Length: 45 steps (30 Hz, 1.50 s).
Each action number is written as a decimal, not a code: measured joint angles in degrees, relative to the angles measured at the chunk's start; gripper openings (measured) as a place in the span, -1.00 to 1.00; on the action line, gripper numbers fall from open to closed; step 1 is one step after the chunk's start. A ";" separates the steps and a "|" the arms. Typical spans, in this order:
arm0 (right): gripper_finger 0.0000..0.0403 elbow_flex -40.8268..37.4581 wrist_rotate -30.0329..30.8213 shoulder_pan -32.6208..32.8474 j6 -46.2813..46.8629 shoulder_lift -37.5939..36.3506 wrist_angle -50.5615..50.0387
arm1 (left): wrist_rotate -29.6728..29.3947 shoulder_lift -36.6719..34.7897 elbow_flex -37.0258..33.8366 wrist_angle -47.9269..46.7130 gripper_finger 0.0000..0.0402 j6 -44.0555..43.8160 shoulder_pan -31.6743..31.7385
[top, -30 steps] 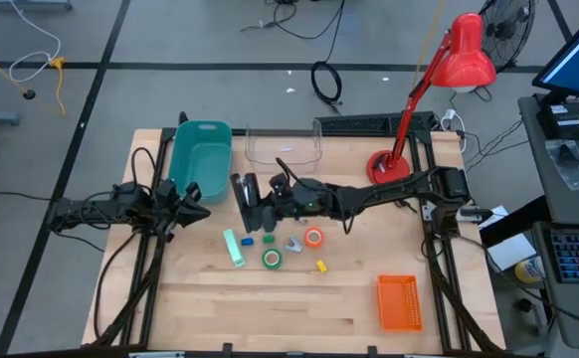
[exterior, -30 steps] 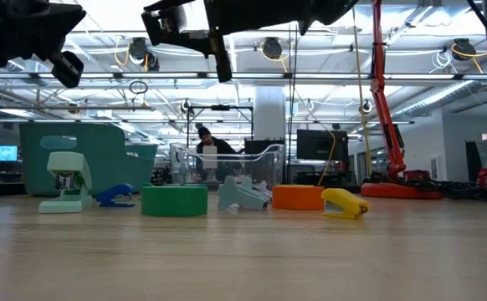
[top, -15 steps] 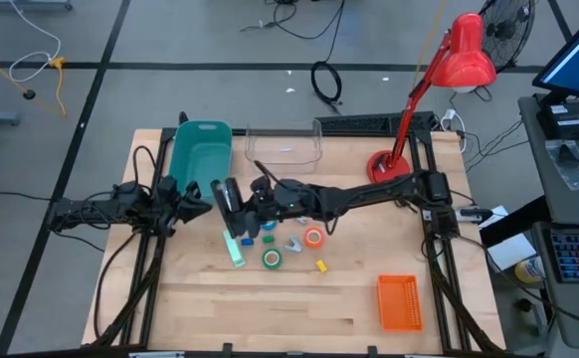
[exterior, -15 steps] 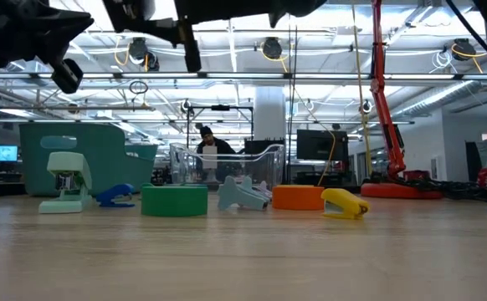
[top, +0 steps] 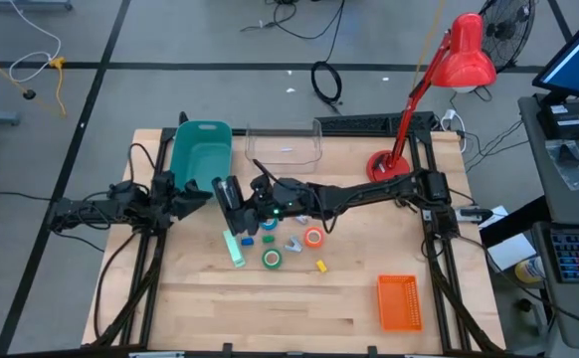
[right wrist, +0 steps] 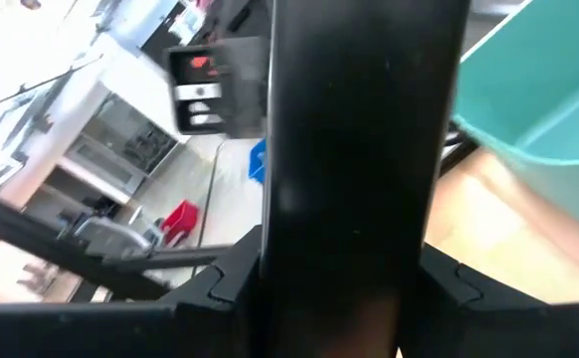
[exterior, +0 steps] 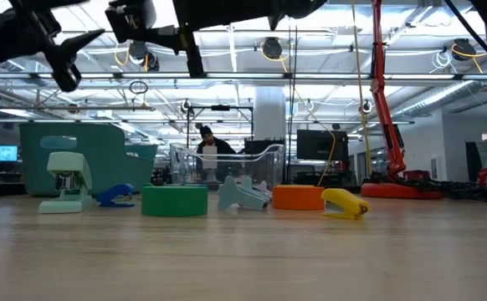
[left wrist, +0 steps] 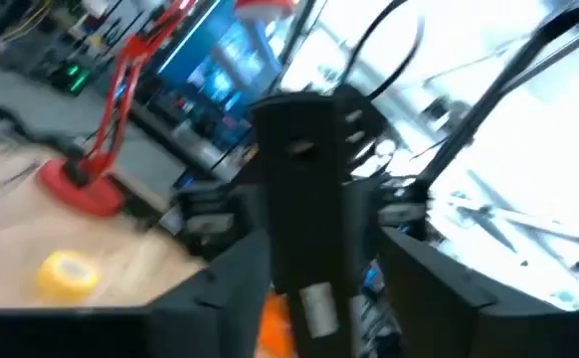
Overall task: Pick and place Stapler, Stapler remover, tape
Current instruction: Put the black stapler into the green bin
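Note:
My right gripper (top: 238, 199) reaches in from the table's right and is shut on a black stapler (top: 224, 196), high above the table near the teal bin (top: 200, 154). My left gripper (top: 198, 195) stands open just left of that stapler, which fills the space ahead of its fingers (left wrist: 309, 189); I cannot tell whether they touch. Resting on the table are a mint stapler (top: 235, 247), a blue stapler remover (exterior: 114, 196), a green tape roll (top: 272, 259), a grey stapler remover (top: 293, 244), an orange tape roll (top: 313, 237) and a small yellow piece (top: 320, 266). My right gripper pinches the black stapler's body (right wrist: 359, 229) between its two fingers (right wrist: 220, 288). The fingers come level from the table's right and lie across the stapler. The stapler is lifted clear of the table, one end hanging down (exterior: 192, 58). The gripper hides the exact spot.
A clear container (top: 285, 147) stands beside the teal bin at the far edge. A red desk lamp (top: 389, 164) is at the far right and an orange basket (top: 399, 301) at the near right. Bare wood lies along the near edge.
My right gripper has carried the black stapler toward the table's left, close to my left gripper, and then stopped. My left gripper has opened its fingers.

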 joint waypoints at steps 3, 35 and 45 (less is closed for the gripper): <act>-0.27 0.00 0.43 -0.84 1.68 0.00 0.90 | 0.73 -0.02 0.00 3.66 0.26 0.08 0.00; -0.27 0.00 -0.68 -1.15 9.15 1.67 8.23 | -7.85 20.83 0.02 22.34 0.73 -2.58 0.00; -0.27 0.00 0.07 -0.88 9.88 1.81 9.47 | -9.54 25.66 0.11 24.74 0.73 -3.21 0.01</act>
